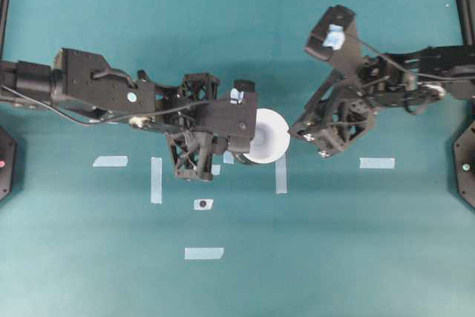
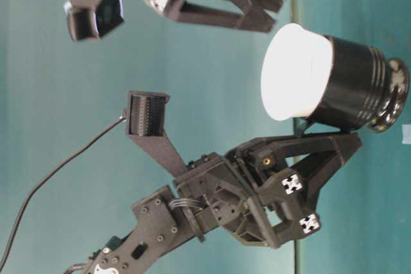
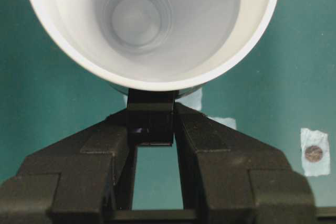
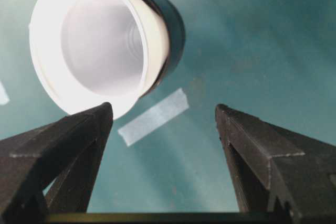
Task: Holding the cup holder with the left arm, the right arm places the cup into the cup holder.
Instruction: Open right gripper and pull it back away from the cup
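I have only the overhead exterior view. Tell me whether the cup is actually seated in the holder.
Observer: Yes. Table-level shows the cup sitting inside the cup holder, white rim protruding.
Operator: Report the left grip.
Observer: The left gripper is clamped on the holder's tab, seen from the left wrist.
Operator: Report the right gripper.
Observer: The right gripper is open and empty, cup beyond its fingertips.

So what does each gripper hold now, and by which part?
The left gripper holds the cup holder by its tab handle, with the cup seated inside. The right gripper is open and holds nothing.
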{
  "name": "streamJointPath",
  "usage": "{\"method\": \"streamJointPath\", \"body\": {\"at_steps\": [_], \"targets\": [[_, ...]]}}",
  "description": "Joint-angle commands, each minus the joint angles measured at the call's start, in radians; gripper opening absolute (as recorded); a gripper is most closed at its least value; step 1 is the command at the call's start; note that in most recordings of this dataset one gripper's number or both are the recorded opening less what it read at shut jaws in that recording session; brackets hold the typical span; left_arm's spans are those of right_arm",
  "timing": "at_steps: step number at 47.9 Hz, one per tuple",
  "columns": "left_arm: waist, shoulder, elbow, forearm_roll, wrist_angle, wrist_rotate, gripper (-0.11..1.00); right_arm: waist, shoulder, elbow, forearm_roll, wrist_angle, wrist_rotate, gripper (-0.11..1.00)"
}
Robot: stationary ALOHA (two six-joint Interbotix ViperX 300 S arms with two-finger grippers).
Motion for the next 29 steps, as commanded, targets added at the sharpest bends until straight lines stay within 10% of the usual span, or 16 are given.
{"method": "streamJointPath", "body": {"at_steps": [1, 29], "targets": [[-0.017, -0.008, -0.009, 0.0, -0.011, -0.009, 0.25, 0.0, -0.109, 0.002, 0.002, -0.009, 0.011, 0.85], [-0.032, 0.029, 0.04, 0.003, -0.092, -0.058, 0.25, 0.02, -0.117, 0.052, 0.002, -0.041, 0.063, 0.85]]}}
